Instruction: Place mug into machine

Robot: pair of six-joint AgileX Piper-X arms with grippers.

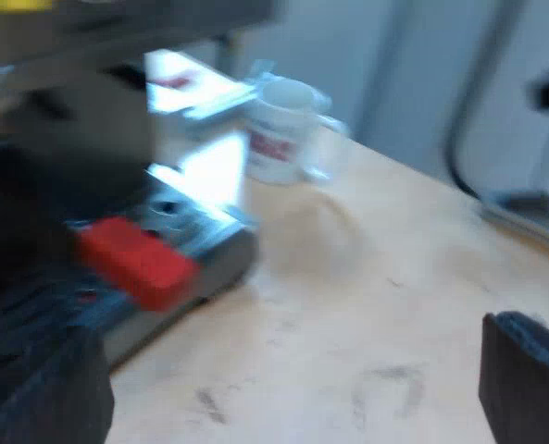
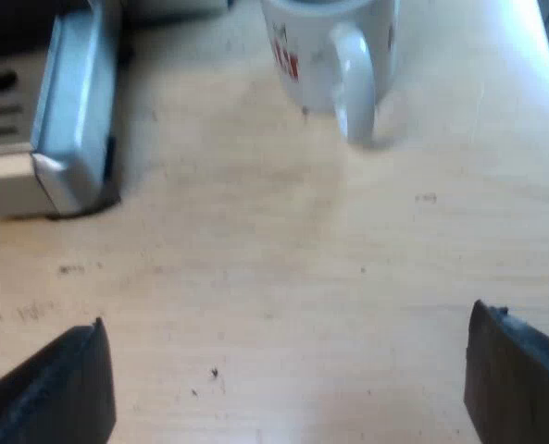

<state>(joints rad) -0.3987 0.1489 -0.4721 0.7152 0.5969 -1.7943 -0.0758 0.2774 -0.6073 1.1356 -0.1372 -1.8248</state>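
A white mug [image 2: 334,55] with red print stands upright on the wooden table, its handle turned toward my right gripper [image 2: 288,393]. That gripper is open, its two black fingers [image 2: 56,393] wide apart over bare table, a good way short of the mug. In the left wrist view the same mug [image 1: 283,129] stands beside the espresso machine [image 1: 89,139], past the machine's metal base. The holder's red handle end [image 1: 135,264] sticks out at the machine's front. My left gripper [image 1: 293,398] is open near the machine's base, holding nothing.
The machine's metal drip tray corner [image 2: 70,139] lies on the table close to the mug. The wooden table [image 2: 283,259] stretches between my right gripper and the mug. A dark curved cable hangs beyond the table edge.
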